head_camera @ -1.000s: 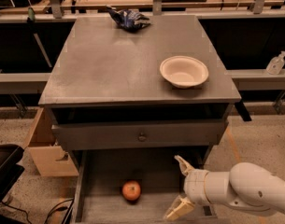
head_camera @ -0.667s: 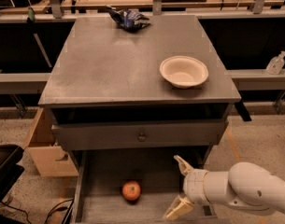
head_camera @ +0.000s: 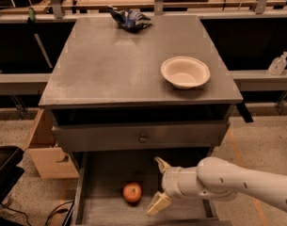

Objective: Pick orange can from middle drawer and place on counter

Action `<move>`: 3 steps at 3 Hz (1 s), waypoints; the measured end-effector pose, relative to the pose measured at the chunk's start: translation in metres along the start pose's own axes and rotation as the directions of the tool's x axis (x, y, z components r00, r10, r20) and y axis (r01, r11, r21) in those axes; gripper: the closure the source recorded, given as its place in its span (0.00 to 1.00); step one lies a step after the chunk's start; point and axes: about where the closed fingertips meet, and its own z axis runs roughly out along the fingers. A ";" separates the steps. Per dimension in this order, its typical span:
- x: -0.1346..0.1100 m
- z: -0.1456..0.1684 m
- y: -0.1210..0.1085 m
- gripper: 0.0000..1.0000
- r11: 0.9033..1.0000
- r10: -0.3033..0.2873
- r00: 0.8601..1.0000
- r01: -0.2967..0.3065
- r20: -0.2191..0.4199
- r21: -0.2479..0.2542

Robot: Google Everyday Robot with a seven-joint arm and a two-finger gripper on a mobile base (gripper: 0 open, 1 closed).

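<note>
The orange can [head_camera: 132, 192] is a small round orange-red ball with a dark dimple on top. It rests on the floor of the open middle drawer [head_camera: 105, 173], toward the front centre. My gripper [head_camera: 158, 185] reaches in from the right on a white arm, just right of the orange can and apart from it. Its two tan fingers [head_camera: 158, 204] are spread wide, with nothing between them. The grey counter [head_camera: 110, 65] lies above the drawers.
A cream-white bowl [head_camera: 185, 72] sits on the counter's right side. A dark blue foil bag [head_camera: 130, 19] lies at its back edge. A shut drawer front with a round knob [head_camera: 142, 138] is above the open drawer. A cardboard box [head_camera: 46, 147] stands at the left.
</note>
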 end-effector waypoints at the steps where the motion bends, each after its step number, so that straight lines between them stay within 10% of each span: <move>1: 0.011 0.046 -0.009 0.00 1.000 0.005 0.999 -0.004 0.034 -0.027; 3: 0.047 0.110 -0.013 0.00 0.997 0.004 0.987 0.008 0.159 -0.074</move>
